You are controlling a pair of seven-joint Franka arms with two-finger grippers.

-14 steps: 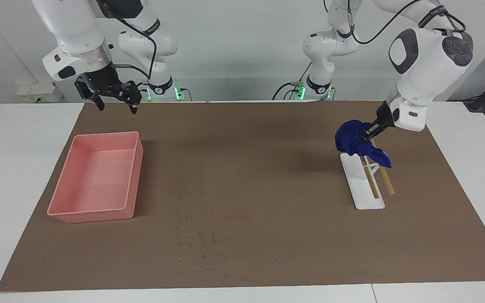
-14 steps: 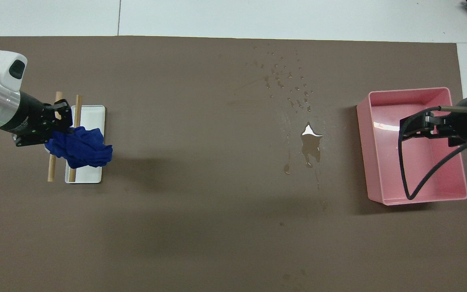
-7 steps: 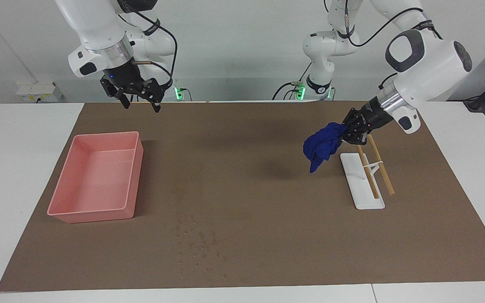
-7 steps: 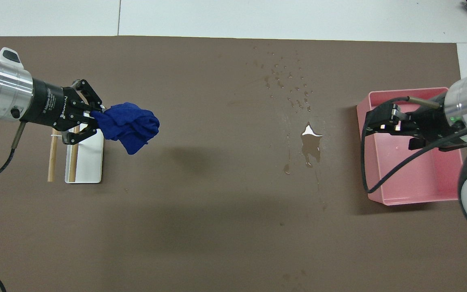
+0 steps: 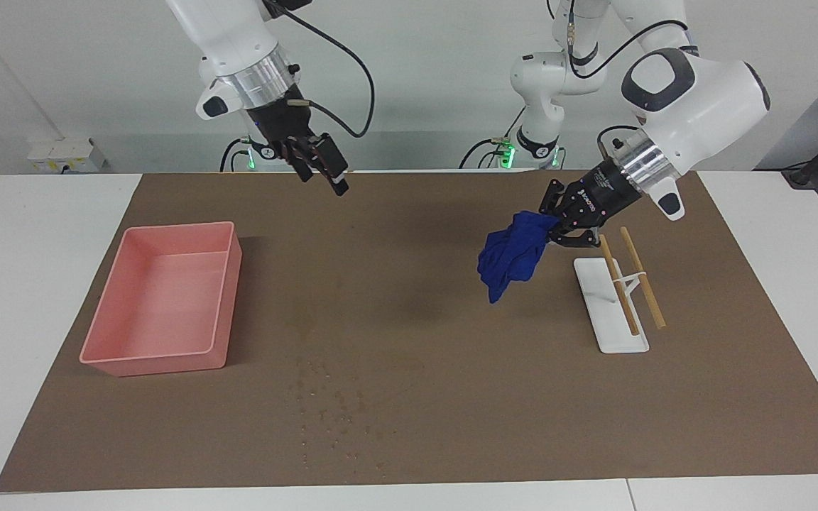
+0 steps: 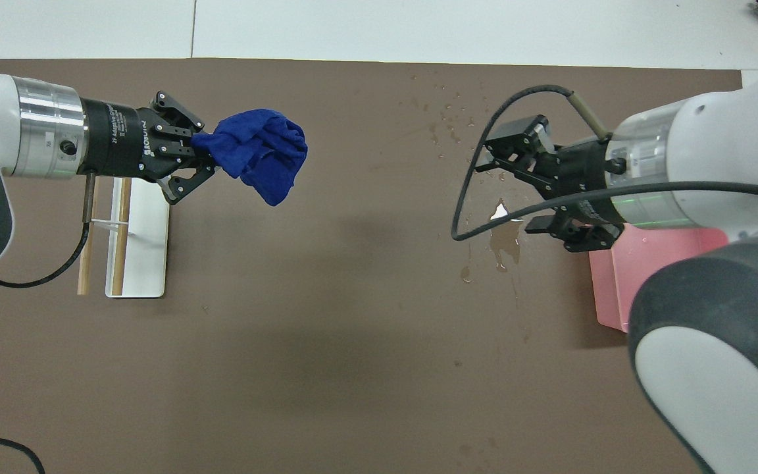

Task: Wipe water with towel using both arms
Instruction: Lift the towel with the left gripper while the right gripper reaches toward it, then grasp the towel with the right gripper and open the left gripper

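The blue towel (image 5: 512,255) hangs bunched in the air from my left gripper (image 5: 549,221), which is shut on its top. Towel (image 6: 257,155) and left gripper (image 6: 202,157) are over the brown mat, just beside the white rack toward the middle of the table. The water (image 5: 331,411) is a scatter of droplets on the mat, and a small puddle (image 6: 504,240) lies nearer to the robots. My right gripper (image 5: 324,177) hangs high over the mat, open and holding nothing. From overhead the right gripper (image 6: 507,185) shows over the wet patch next to the tray.
A pink tray (image 5: 175,228) stands at the right arm's end of the table, and my right arm covers much of the tray (image 6: 655,263) from overhead. A white rack (image 5: 611,312) with two wooden rods stands at the left arm's end. The brown mat (image 5: 416,454) covers most of the table.
My left gripper has lifted the towel off the rack and carried it toward the table's middle. My right gripper has swung from over the tray toward the wet patch.
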